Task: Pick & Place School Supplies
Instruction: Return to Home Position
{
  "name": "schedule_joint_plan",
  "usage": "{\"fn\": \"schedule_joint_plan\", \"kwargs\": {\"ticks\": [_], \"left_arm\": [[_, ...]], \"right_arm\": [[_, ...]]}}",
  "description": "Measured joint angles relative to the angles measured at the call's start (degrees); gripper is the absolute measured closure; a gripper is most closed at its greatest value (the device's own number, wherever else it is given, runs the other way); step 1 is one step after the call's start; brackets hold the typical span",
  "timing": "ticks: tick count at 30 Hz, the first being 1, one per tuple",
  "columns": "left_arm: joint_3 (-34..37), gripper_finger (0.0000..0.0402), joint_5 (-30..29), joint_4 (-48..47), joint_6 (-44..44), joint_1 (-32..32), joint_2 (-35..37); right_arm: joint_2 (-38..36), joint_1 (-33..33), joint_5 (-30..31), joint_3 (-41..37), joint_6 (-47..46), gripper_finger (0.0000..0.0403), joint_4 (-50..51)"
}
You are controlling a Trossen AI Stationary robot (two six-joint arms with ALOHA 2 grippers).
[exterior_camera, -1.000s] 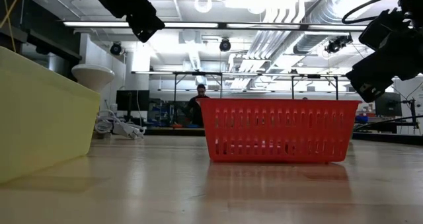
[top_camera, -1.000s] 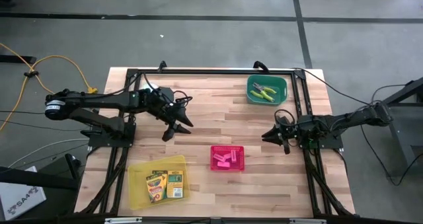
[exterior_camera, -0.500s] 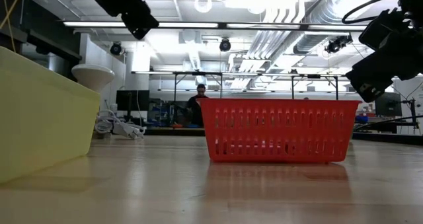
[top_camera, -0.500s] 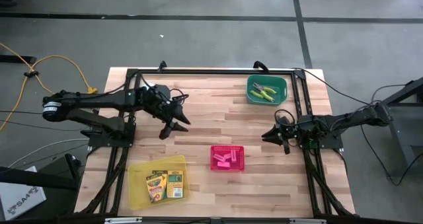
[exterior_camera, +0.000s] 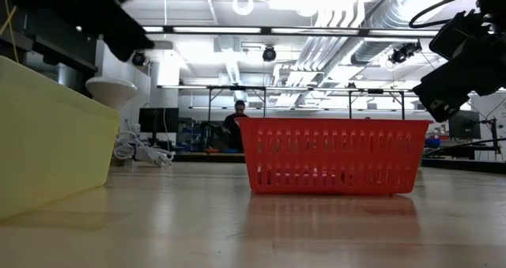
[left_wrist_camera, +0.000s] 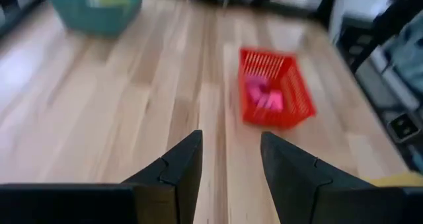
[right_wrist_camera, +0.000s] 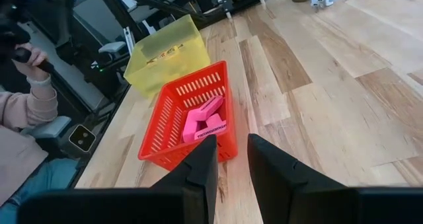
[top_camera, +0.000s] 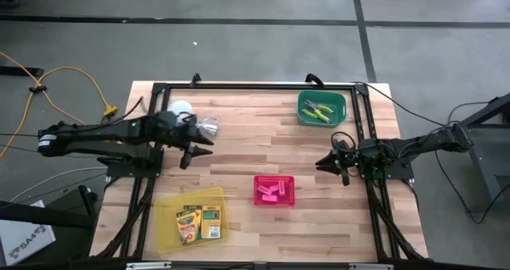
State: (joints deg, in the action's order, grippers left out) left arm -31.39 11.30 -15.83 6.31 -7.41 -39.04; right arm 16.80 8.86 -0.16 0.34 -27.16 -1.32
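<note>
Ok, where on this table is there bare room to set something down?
The table is barest in the middle, between the left gripper, green tray and red basket. Another free patch: the front-right corner, bordered by the red basket and right gripper. Crowded on the left: white round object by the left gripper, yellow tray in front.

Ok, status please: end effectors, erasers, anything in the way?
Left end effector and right end effector open, empty, at table's sides. Pink erasers in red bin. White round object beside left arm.
</note>
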Motion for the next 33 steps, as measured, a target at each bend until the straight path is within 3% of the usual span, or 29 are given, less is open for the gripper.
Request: {"fn": "schedule_joint_plan", "kwargs": {"ticks": [5,11,20,25,33], "left_arm": [[5.0,0.0252,-1.8,2.7,0.0,0.7,11.8],[12.3,0.0252,-10.3,1.9,2.8,0.6,22.6],[23.5,0.0252,-11.5,6.8,4.5,1.1,34.4],[26.6,0.0252,-13.7,8.0,4.9,1.2,38.9],[28.5,0.0252,-14.4,11.9,4.5,1.2,38.9]], "right_arm": [[0.0,0.0,0.0,0.0,0.0,0.0331,0.0],[0.0,0.0,0.0,0.0,0.0,0.0331,0.0],[0.0,0.0,0.0,0.0,0.0,0.0331,-0.1],[0.0,0.0,0.0,0.0,0.0,0.0331,-0.1],[0.0,0.0,0.0,0.0,0.0,0.0331,-0.1]]}}
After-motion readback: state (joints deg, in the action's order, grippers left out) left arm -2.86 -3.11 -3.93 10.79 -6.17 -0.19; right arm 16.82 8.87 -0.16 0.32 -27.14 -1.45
